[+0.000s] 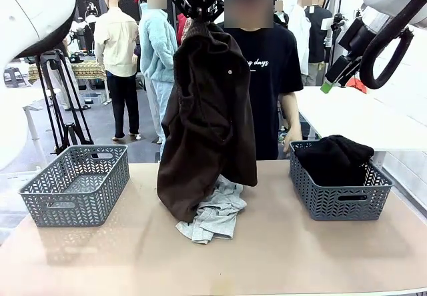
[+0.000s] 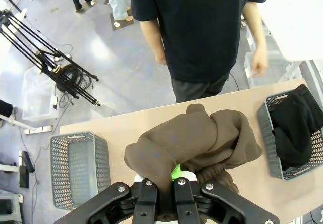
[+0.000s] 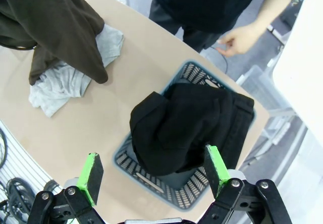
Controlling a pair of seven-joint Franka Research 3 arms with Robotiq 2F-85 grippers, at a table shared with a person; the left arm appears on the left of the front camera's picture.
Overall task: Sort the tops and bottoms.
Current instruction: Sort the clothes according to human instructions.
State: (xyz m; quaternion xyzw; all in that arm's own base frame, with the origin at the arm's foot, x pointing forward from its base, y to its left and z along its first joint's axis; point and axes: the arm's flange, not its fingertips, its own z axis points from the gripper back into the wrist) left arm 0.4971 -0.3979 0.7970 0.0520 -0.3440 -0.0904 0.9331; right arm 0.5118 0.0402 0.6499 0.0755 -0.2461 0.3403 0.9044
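Observation:
High over the table's middle, my left gripper (image 1: 198, 3) is shut on the dark brown bottoms (image 1: 203, 119), which hang down with the lower end touching the table. In the left wrist view the brown cloth (image 2: 194, 143) bunches between my closed fingers (image 2: 161, 196). The light grey top (image 1: 215, 213) lies crumpled on the table under the hanging garment, also seen as grey cloth (image 3: 68, 72). The plain black bottoms (image 1: 340, 157) fill the right basket (image 1: 337, 199). My right gripper (image 3: 154, 171) hovers open above that basket (image 3: 189, 186), nothing between its green pads.
An empty grey mesh basket (image 1: 77, 183) stands at the table's left. A person in a black T-shirt (image 1: 270, 63) stands at the far side, one hand (image 1: 290, 139) near the right basket's back corner. A tripod (image 1: 63, 113) stands beyond the left basket.

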